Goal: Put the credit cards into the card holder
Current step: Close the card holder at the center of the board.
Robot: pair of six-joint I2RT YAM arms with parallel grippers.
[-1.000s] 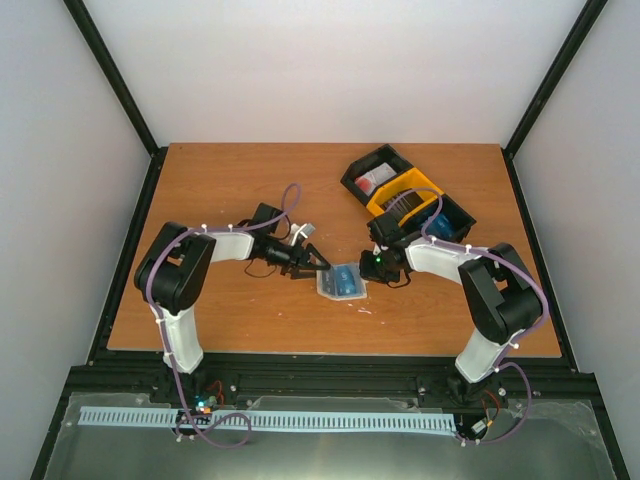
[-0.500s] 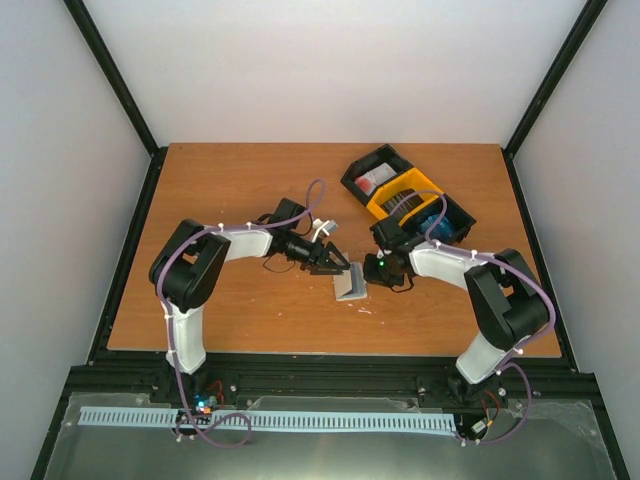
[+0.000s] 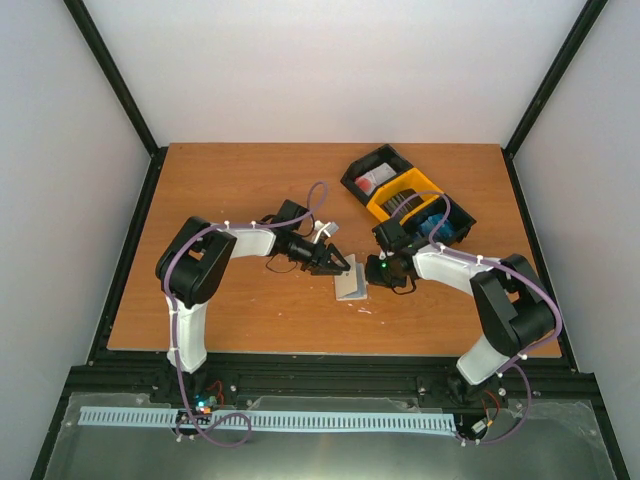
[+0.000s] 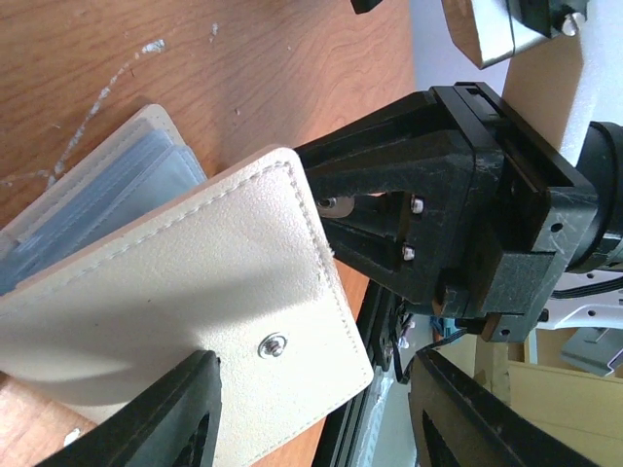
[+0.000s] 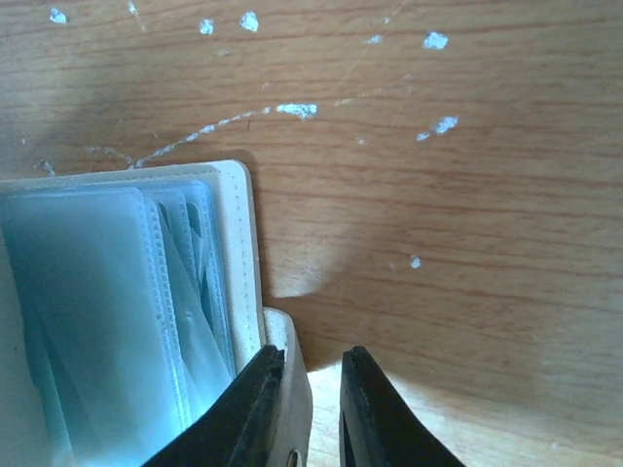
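The beige card holder (image 3: pixel 350 286) stands half folded on the table between my two grippers. In the left wrist view its outer flap (image 4: pixel 185 321) with the snap button (image 4: pixel 273 342) leans over the clear sleeves (image 4: pixel 97 219). My left gripper (image 3: pixel 340 266) is open, and its one finger (image 4: pixel 165 418) touches the flap's outer face. My right gripper (image 3: pixel 373 272) sits at the holder's right edge, its fingers nearly together around the holder's beige snap tab (image 5: pixel 292 379). The sleeves (image 5: pixel 97 321) look pale blue. No separate credit card shows.
Black bins with a yellow bin (image 3: pixel 405 195) stand at the back right, close behind the right arm. One bin holds a red and white item (image 3: pixel 375 180), another something blue (image 3: pixel 432 222). The table's front edge (image 3: pixel 330 352) lies close below the holder.
The card holder lay open with its blue inside up one second ago. My left gripper has moved right and tipped the flap up and over. The right gripper has stayed at the holder's edge.
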